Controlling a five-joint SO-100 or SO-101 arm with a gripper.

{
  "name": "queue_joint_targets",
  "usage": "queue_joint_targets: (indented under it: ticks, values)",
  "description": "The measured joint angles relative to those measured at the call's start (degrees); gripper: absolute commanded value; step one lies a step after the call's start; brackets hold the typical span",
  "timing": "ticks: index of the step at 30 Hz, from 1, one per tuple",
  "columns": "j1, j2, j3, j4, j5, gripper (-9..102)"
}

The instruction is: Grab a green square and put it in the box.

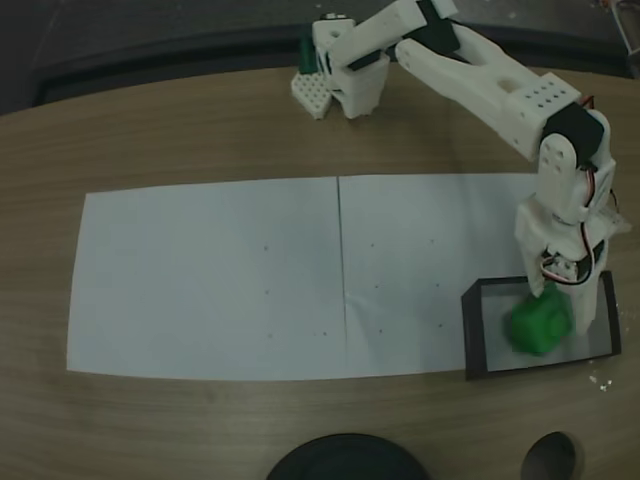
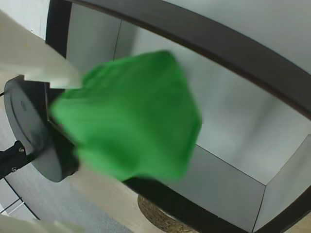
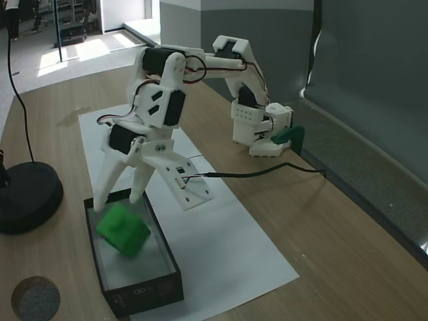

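The green square (image 3: 122, 231) is tilted and motion-blurred inside the box (image 3: 164, 251), just under my gripper (image 3: 117, 200). My gripper is open, and its white fingers are spread above the cube without touching it. From the fixed view above, the cube (image 1: 540, 322) lies near the middle of the box (image 1: 470, 335), partly under the gripper (image 1: 560, 292). The wrist view has the blurred cube (image 2: 131, 116) over the box's white floor, with the black wall (image 2: 218, 46) behind it and one white finger (image 2: 34, 58) at the upper left.
Two white paper sheets (image 1: 210, 275) cover the wooden table (image 1: 150, 130). A black round stand base (image 3: 27, 197) sits close beside the box. The arm's base (image 3: 264, 140) and a black cable (image 3: 254, 174) lie at the far side. A small dark hole (image 1: 550, 458) sits near the front edge.
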Motion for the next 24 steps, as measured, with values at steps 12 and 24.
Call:
queue_joint_targets:
  ticks: [12, 24]
  values:
    - [0.35, 11.25, -3.43, 13.54, -4.48, 0]
    - [16.52, 67.24, 10.99, 19.34, 0.53, 0]
